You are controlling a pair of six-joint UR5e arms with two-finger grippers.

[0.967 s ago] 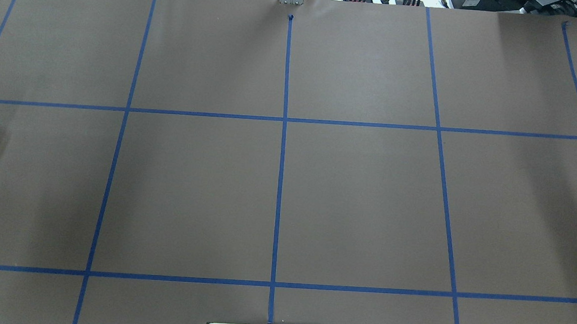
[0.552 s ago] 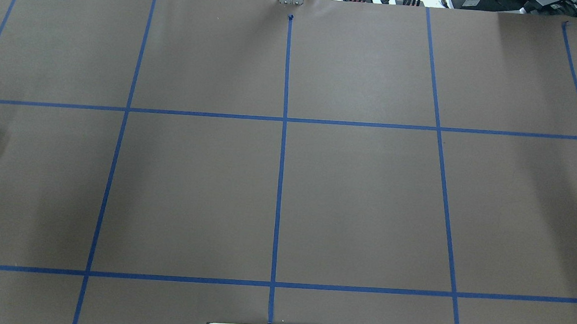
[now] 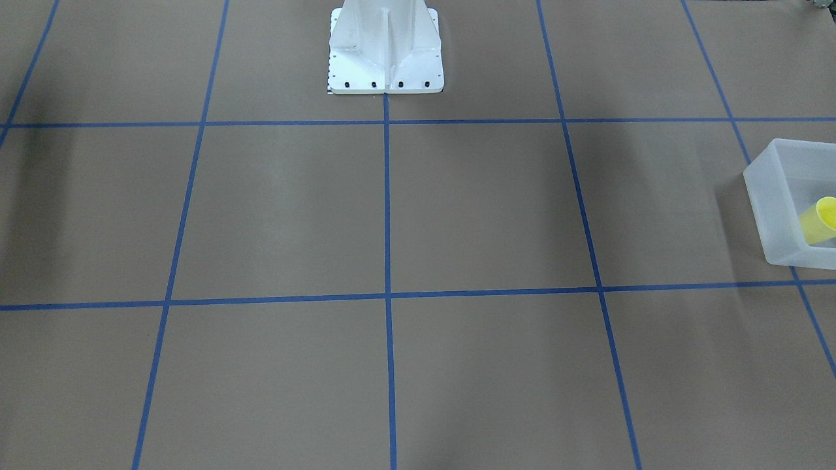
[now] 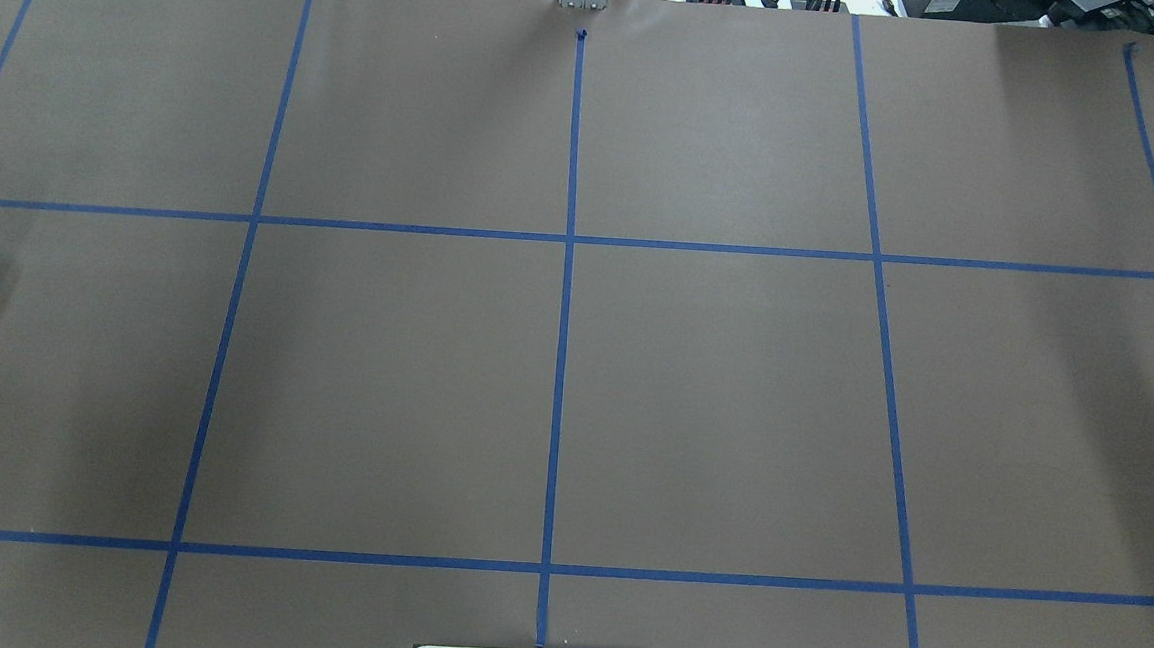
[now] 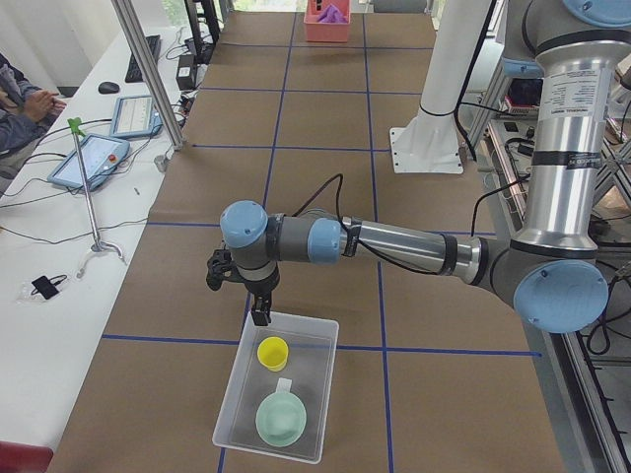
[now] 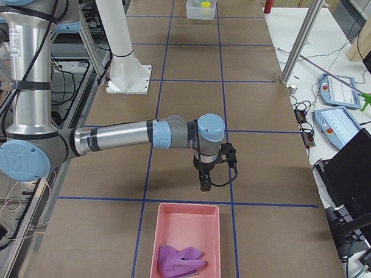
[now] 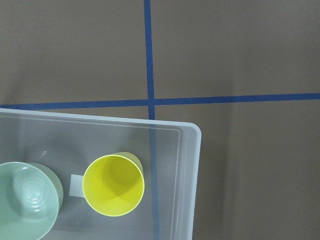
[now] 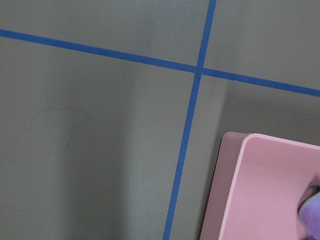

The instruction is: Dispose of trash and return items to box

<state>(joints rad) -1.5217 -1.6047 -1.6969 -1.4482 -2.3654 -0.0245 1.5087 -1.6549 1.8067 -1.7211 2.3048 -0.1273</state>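
Note:
The translucent box (image 5: 231, 411) stands at the table's left end. It holds the yellow cup (image 5: 272, 353) and the mint-green bowl (image 5: 281, 421), both upright. The left wrist view looks down on the box's corner (image 7: 197, 165), the cup (image 7: 113, 185) and the bowl (image 7: 25, 207). The front view shows the box's wall (image 3: 767, 215) and the cup (image 3: 819, 222). My left gripper (image 5: 259, 317) hangs high above the box's far edge. My right gripper (image 6: 204, 186) hangs over bare table just before a pink tray (image 6: 186, 206). I cannot tell whether either gripper is open or shut.
The pink tray holds a crumpled purple piece (image 6: 180, 261); its corner shows in the right wrist view (image 8: 225, 200). The robot's white base (image 3: 385, 52) stands mid-table. Brown paper with blue tape lines covers the table. Tablets and cables lie beyond the far edge (image 5: 94, 158).

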